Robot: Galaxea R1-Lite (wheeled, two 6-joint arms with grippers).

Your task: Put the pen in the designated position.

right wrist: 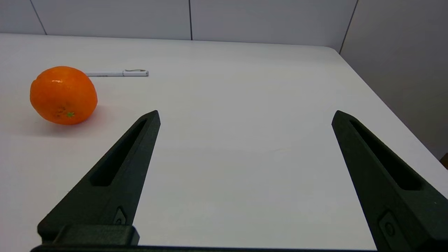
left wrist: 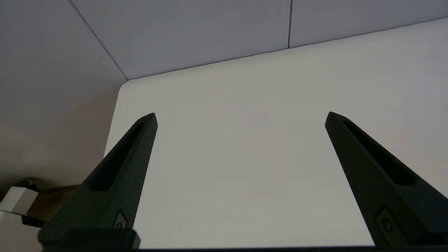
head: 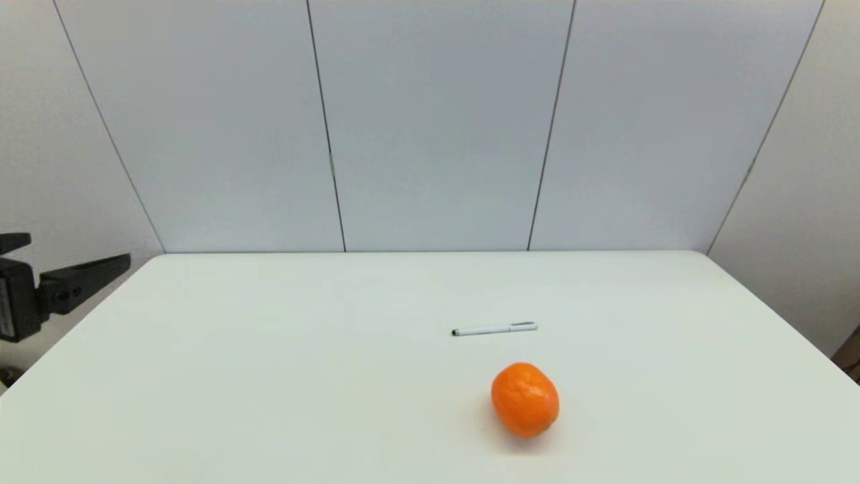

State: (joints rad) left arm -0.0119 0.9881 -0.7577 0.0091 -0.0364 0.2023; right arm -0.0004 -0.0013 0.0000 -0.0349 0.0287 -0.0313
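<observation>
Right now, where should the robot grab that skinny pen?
Probably around the middle of the pen, coming straight down from above. It lies flat on the table, crosswise to the robot, so the fingers should close across its thin barrel. The open right gripper looks nearer than the left gripper.

No words, numbers or signs can be read here. The pen (head: 495,329) has tiny dark print on its white side, but the marks are too small to make out. The left gripper (head: 67,269) has a pale label on its black body at the edge of the head view, and nothing on it can be read.
</observation>
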